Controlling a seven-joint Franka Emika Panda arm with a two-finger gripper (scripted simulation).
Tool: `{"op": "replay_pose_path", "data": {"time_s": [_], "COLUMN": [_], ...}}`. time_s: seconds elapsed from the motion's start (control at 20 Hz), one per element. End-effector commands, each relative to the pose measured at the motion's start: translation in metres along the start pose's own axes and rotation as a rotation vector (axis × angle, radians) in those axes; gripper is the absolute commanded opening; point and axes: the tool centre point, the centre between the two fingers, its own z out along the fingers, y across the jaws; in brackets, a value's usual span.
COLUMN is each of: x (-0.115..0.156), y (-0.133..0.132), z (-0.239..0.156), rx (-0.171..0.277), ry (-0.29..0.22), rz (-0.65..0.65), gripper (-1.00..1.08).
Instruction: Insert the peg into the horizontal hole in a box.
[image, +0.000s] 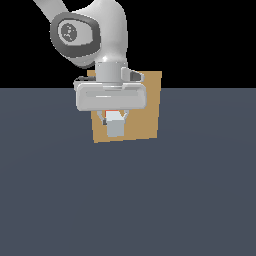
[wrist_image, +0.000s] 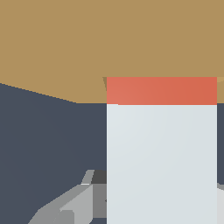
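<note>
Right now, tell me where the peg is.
The peg is held in the gripper in front of the box in the exterior view. In the wrist view, its red end meets the box face.

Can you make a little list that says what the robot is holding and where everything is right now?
holding: the gripper is shut on the peg
peg colours: red-orange end, pale grey-white rest
peg direction: red-orange end points at the box
peg tip: at the box's face, seemingly at the hole; only slivers of a hole edge show beside the tip
box: tan-brown block, standing on the dark floor behind the gripper
task state: peg not fully in, most of it shows
</note>
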Motion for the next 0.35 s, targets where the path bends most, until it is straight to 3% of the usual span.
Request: {"op": "replay_pose_path", "data": {"time_s": [0.0, 0.3], "x": [0.008, 0.0099], "y": [0.0019, 0.0033], "z": [-0.0024, -0.0024], "rx": [-0.005, -0.005], "ry": [-0.001, -0.001], "rz": [0.002, 0.002], "gripper": [-1.0, -1.0]}}
